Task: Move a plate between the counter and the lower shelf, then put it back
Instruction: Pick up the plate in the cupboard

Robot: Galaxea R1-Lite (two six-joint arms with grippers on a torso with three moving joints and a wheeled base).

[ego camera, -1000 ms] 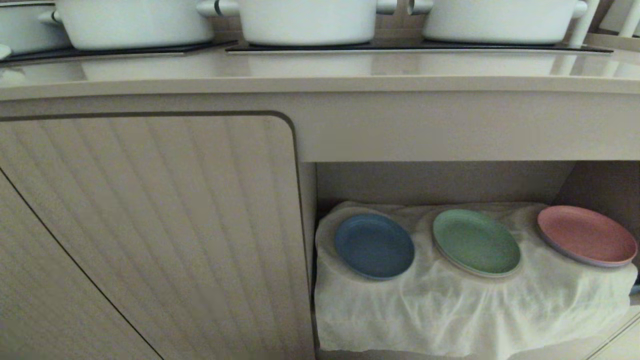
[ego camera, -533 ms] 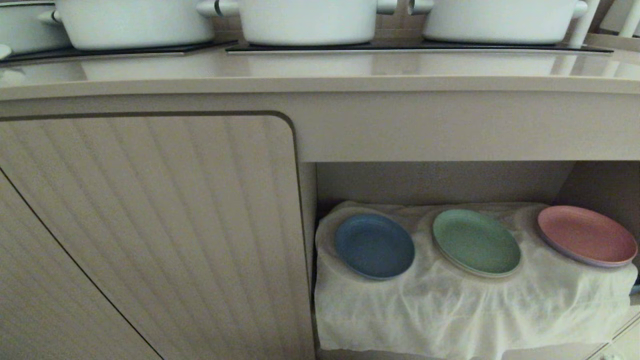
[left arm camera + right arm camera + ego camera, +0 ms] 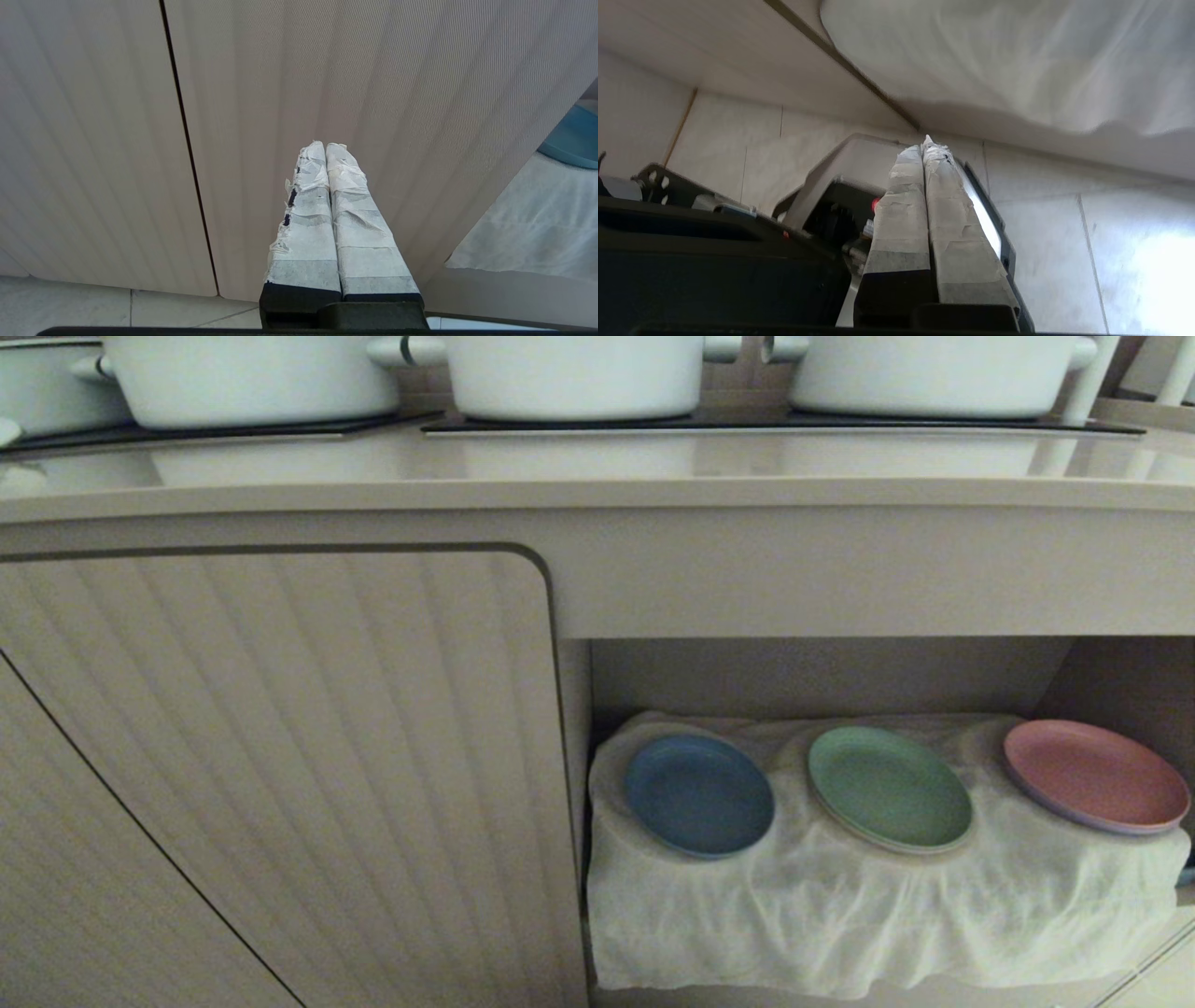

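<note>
Right wrist view shows the right gripper (image 3: 924, 149) clenched on nothing, low near the floor, with the white cloth (image 3: 1008, 65) hanging ahead and above it. Left gripper (image 3: 325, 149) is likewise pressed shut and empty, facing the ribbed cabinet door (image 3: 280, 84). Farther off, the plate (image 3: 698, 793) lies flat on the lower shelf (image 3: 822, 677), beside the green plate (image 3: 889, 788). Rising from below with shut fingers, the right gripper could likely snag the draped cloth and drag the plates off; the counter (image 3: 597, 467) waits above.
</note>
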